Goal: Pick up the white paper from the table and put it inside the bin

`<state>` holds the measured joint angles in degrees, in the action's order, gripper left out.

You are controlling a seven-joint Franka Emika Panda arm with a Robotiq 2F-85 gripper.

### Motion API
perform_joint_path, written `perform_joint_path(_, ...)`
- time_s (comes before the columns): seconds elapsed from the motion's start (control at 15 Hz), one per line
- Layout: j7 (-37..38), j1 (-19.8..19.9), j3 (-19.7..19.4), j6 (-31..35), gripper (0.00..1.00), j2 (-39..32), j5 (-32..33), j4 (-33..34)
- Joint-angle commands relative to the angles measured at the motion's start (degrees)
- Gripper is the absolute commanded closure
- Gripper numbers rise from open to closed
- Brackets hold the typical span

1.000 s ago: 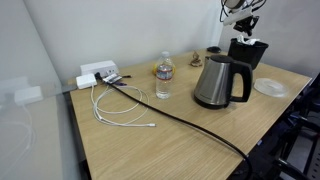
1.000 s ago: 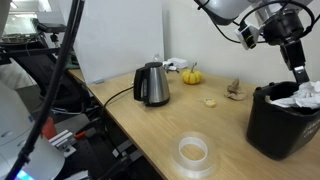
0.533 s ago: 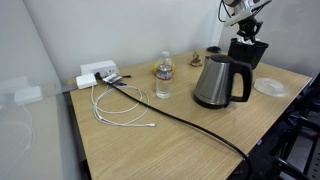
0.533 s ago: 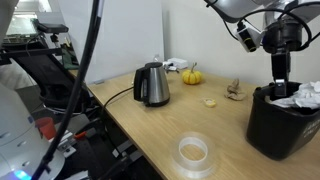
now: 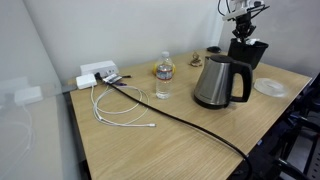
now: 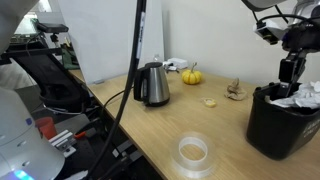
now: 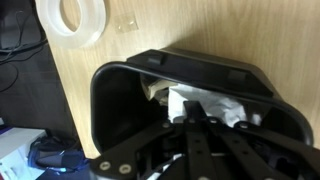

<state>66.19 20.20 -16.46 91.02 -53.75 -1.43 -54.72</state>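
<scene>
The jaws are clenched tight at the right end of the worktop [image 6: 150, 125], their tips just inside the mouth of the bin [image 6: 270, 125]. The white paper [image 7: 205, 103] lies directly beneath them inside the bin, so the relation that matters runs straight down, not sideways. In the wrist view the dark jaws cover the middle of the wad (whether a fold is pinched between them cannot be told), the bin's floor is hidden, and the crumpled wad shows no clear long axis.
</scene>
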Motion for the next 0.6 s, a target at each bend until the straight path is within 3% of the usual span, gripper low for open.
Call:
perform_joint_path(0.0,1.08,3.37,1.72,-2.43,1.0,-3.59,-3.92,8.98)
perform_joint_path(0.53,8.9,4.85,1.9,1.04,1.0,-13.78,-3.59,18.33)
